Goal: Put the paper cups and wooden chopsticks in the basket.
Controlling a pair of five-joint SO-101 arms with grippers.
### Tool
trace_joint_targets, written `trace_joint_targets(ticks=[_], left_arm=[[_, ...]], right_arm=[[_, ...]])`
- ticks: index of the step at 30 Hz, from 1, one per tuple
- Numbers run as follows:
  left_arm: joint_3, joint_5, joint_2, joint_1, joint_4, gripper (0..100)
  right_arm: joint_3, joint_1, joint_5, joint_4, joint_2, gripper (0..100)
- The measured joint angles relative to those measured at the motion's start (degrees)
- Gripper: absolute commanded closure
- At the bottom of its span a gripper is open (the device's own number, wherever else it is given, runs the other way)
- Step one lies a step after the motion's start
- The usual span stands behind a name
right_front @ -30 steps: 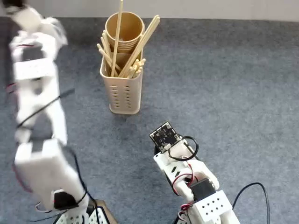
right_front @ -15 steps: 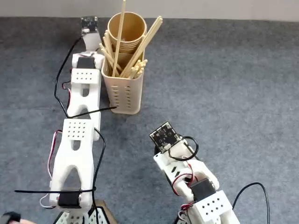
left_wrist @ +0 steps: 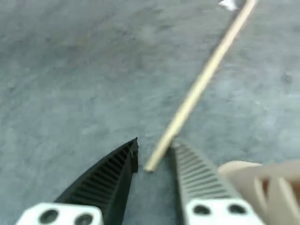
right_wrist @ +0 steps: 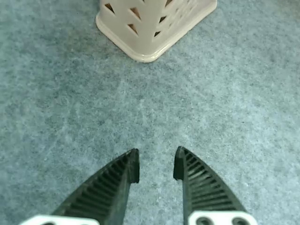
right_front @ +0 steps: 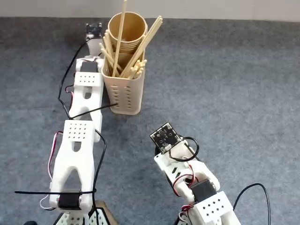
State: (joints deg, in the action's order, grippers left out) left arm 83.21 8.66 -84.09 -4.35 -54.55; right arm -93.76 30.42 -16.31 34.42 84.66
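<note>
Basket (right_front: 123,89): upright on grey surface (right_front: 234,84), holding paper cups (right_front: 125,30) and chopsticks (right_front: 140,47). Left arm lies alongside it. Left pincer (left_wrist: 153,159): narrow gap, loose chopstick (left_wrist: 201,84) end between tips (unclamped). Right pincer (right_wrist: 155,166): narrow gap, over bare surface, basket ahead.

This is looking like a robotics lab: a left arm (right_front: 78,140) and a right arm (right_front: 194,180) of white plastic, trailing bare wires (right_front: 93,110), are sitting on a grey felt-covered tabletop (right_front: 234,84).

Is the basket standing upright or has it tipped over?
Upright: the basket stands on its base, with paper cups and chopsticks rising from its open top.
</note>
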Motion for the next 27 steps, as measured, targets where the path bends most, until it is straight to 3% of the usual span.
trace_joint_targets(ticks=[4, 12, 16, 21, 27], left_arm=[[-2.02, -6.51, 0.09, 0.62, 2.9, 99], [-2.37, -7.65, 0.18, -0.09, 1.32, 99], [1.32, -7.38, 0.18, -2.29, -5.63, 99], [8.62, -1.76, -0.09, -8.26, -17.14, 99], [8.97, -0.7, 5.19, -12.92, -28.22, 99]], right_arm=[[0.0, 0.0, 0.0, 0.0, 0.0, 86.0], [0.0, 0.0, 0.0, 0.0, 0.0, 86.0], [0.0, 0.0, 0.0, 0.0, 0.0, 86.0], [0.0, 0.0, 0.0, 0.0, 0.0, 86.0], [0.0, 0.0, 0.0, 0.0, 0.0, 86.0]])
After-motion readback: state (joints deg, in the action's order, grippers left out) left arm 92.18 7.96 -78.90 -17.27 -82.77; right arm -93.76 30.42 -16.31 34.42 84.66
